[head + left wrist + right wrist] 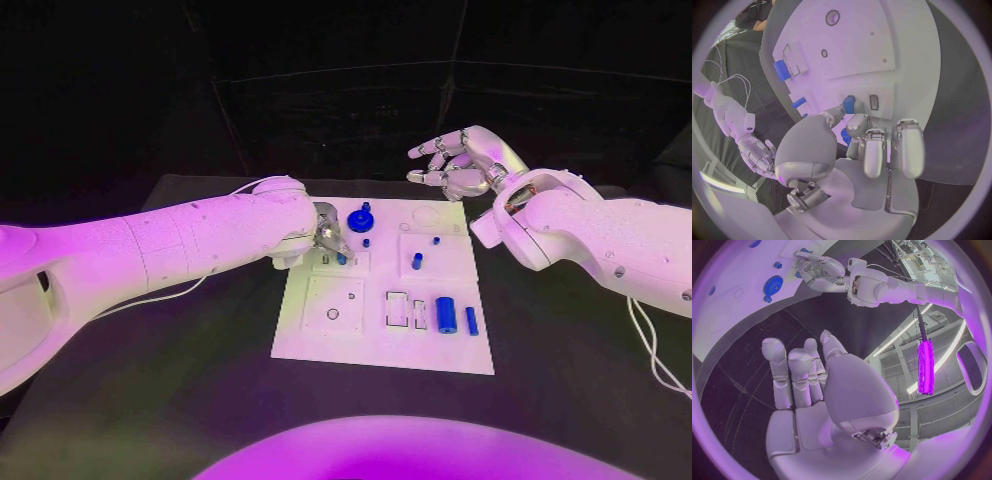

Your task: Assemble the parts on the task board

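The fingers [832,116] of the left hand [323,232] pinched a small blue part [848,104] at the flat white task board [378,330] on the black bench [562,350], by a round blue knob [361,219], while the right hand [459,162] hovered beyond the board's far edge, fingers loosely apart, holding nothing.

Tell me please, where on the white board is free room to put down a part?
The task board is bare along its near edge, below the blue cylinder, and around the small ring at near left. It is crowded at the far left, where the left hand works beside the blue knob.
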`<action>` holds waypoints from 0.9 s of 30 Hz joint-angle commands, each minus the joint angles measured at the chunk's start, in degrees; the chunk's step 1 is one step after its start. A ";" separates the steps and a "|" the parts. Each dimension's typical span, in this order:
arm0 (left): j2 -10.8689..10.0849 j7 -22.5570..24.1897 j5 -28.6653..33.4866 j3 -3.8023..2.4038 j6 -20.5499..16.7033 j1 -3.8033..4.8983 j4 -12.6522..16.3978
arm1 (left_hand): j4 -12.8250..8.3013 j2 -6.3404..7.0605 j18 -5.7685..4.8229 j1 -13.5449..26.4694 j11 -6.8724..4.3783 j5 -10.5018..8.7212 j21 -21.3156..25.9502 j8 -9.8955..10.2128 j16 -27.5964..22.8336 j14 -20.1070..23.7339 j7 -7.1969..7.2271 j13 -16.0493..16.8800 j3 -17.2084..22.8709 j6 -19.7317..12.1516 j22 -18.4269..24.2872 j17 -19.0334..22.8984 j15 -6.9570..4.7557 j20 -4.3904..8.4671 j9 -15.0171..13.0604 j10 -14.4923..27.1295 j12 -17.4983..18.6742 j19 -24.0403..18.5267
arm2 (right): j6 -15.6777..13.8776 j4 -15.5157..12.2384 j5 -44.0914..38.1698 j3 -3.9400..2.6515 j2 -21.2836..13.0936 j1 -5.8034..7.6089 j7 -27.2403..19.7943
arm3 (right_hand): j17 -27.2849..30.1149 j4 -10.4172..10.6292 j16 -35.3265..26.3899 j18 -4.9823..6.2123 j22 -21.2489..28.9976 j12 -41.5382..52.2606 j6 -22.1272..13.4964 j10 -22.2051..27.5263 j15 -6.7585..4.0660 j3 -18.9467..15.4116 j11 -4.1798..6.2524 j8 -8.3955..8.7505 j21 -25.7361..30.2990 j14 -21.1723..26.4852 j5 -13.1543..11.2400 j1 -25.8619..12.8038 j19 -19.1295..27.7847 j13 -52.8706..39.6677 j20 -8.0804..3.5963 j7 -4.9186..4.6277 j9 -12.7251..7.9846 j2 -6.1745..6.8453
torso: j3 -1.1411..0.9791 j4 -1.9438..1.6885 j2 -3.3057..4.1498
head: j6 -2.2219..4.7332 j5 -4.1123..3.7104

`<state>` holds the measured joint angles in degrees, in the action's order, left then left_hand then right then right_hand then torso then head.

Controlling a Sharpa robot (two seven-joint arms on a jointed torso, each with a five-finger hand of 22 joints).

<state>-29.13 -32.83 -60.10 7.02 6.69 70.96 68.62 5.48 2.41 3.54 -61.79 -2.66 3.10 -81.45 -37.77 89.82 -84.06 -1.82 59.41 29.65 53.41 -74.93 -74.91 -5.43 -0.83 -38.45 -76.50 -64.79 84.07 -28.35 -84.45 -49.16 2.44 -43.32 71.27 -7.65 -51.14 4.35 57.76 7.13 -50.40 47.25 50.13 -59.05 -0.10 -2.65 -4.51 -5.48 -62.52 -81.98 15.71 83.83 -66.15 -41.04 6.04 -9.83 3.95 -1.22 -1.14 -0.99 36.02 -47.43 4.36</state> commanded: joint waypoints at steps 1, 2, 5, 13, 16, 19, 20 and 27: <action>0.26 -0.57 0.61 0.09 2.13 -0.12 -0.36 | 0.57 0.05 -0.70 1.00 0.08 0.14 -0.23 -0.23 0.18 -5.94 0.47 0.03 -0.77 0.02 -1.37 -15.09 -0.40 0.34 -0.08 -0.44 -0.19 1.55 | 0.32 -0.13 0.11 -0.04 0.01 0.11 -0.24 | 0.09 0.41 -0.28 1.13 0.08 0.02 -0.35 0.53 0.05 -0.01 -0.06 0.01 0.31 -0.23 0.20 0.13 0.38 0.05 0.13 -0.02 0.00 0.28 | 0.02 0.04 0.04 | 0.01 -0.15; 0.35 -0.58 0.62 0.09 2.22 -0.12 -0.51 | 0.73 0.09 -0.70 1.24 0.07 0.14 -0.24 -0.26 0.18 -5.94 0.49 0.08 -0.98 0.07 -1.41 -15.09 -0.42 0.36 -0.09 -0.47 -0.25 1.56 | 0.34 -0.14 0.11 -0.04 0.01 0.11 -0.24 | 0.13 0.44 -0.34 1.15 0.20 0.02 -0.36 0.56 0.06 -0.04 -0.07 0.02 0.41 -0.21 0.21 0.09 0.45 0.07 0.14 -0.03 0.00 0.31 | 0.03 0.01 0.01 | 0.00 -0.19; 0.54 -0.61 0.65 0.09 2.32 -0.12 -0.82 | 1.11 0.23 -0.72 1.82 0.03 0.15 -0.28 -0.34 0.18 -5.94 0.53 0.08 -1.54 0.19 -1.49 -15.09 -0.45 0.39 -0.10 -0.50 -0.28 1.58 | 0.36 -0.14 0.11 -0.04 0.02 0.11 -0.25 | 0.17 0.49 -0.41 1.17 0.31 0.03 -0.39 0.58 0.07 -0.07 -0.08 0.02 0.50 -0.19 0.21 0.03 0.52 0.08 0.14 -0.04 0.00 0.33 | 0.03 -0.06 -0.02 | -0.12 -0.24; 0.45 -0.64 0.67 0.08 0.36 -0.13 -0.95 | 4.62 2.14 -0.72 6.50 -0.08 0.05 -0.24 -1.05 0.18 -5.94 0.70 0.15 -7.70 1.30 -1.58 -15.09 -0.54 0.47 -0.30 -0.74 -0.54 1.59 | 0.42 -0.07 0.36 -0.04 0.09 0.11 -0.40 | 0.70 0.74 -1.04 1.32 1.16 0.07 -0.54 0.78 0.14 -0.20 -0.15 0.06 1.19 0.05 0.24 -0.22 1.06 0.14 0.19 -0.10 -0.02 0.42 | 0.03 -0.09 -0.04 | -0.20 -0.27; 0.28 -0.52 0.68 0.07 -0.59 -0.13 -0.89 | 6.14 2.81 -0.71 7.94 -0.21 0.04 -0.21 -1.10 0.18 -5.94 0.85 0.11 -10.67 1.35 -1.58 -15.09 -0.64 0.57 -0.29 -0.77 -0.56 1.58 | 0.43 -0.04 0.47 -0.04 0.11 0.11 -0.45 | 0.81 0.79 -1.20 1.36 1.41 0.07 -0.61 0.88 0.16 -0.21 -0.18 0.08 1.40 0.15 0.25 -0.24 1.23 0.16 0.21 -0.12 -0.03 0.44 | 0.05 -0.10 -0.03 | -0.17 -0.32; 0.01 -0.31 0.68 0.02 -1.65 -0.14 -0.75 | 7.57 3.25 -0.72 8.57 -0.28 0.01 -0.21 -1.13 0.18 -5.94 1.00 0.00 -13.94 1.33 -1.67 -15.09 -0.79 0.69 -0.27 -0.74 -0.51 1.60 | 0.43 0.01 0.55 -0.04 0.13 0.11 -0.47 | 0.91 0.85 -1.36 1.40 1.65 0.09 -0.68 0.99 0.20 -0.24 -0.21 0.10 1.62 0.24 0.26 -0.28 1.40 0.18 0.23 -0.15 -0.04 0.46 | 0.06 -0.09 -0.04 | -0.14 -0.32; -0.11 -0.24 0.68 -0.01 -1.94 -0.14 -0.67 | 8.07 3.29 -0.72 8.76 -0.33 0.04 -0.22 -1.14 0.18 -5.94 1.00 -0.02 -14.80 1.32 -1.69 -15.09 -0.79 0.73 -0.27 -0.73 -0.51 1.61 | 0.44 0.03 0.59 -0.04 0.13 0.11 -0.47 | 0.96 0.88 -1.43 1.42 1.72 0.09 -0.71 1.02 0.21 -0.25 -0.22 0.11 1.68 0.27 0.26 -0.30 1.46 0.19 0.24 -0.16 -0.04 0.47 | 0.05 -0.06 -0.04 | -0.10 -0.32; -0.85 0.05 0.69 -1.39 -3.14 -0.14 0.17 | 10.12 3.30 -0.68 8.04 -0.38 -0.13 -0.05 -1.19 0.18 -5.94 1.04 -0.22 -18.83 1.21 -1.58 -15.09 -0.85 0.81 -0.24 -0.65 -0.43 1.57 | 0.51 0.19 0.73 -0.04 0.17 0.11 -0.51 | 1.01 0.95 -1.54 1.44 1.87 0.12 -0.77 1.10 0.23 -0.27 -0.25 0.13 1.83 0.34 0.26 -0.35 1.57 0.20 0.27 -0.18 -0.05 0.47 | 0.05 -0.07 -0.05 | -0.01 -0.46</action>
<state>-29.93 -33.03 -59.66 5.75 5.26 70.66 68.49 15.54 5.60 3.54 -53.54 -3.08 3.16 -81.45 -38.67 89.82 -84.04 -1.12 59.23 11.01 54.49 -74.92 -74.91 -5.83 -0.43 -38.79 -77.30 -65.17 84.05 -28.15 -84.25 -48.79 2.44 -43.21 71.27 -7.69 -50.18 5.00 56.44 8.04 -48.55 47.25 49.92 -58.43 -0.09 -2.98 -4.70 -5.48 -60.96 -81.97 15.69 83.60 -65.03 -40.92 6.30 -10.04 3.95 -0.99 -1.09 -1.07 35.99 -47.47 3.91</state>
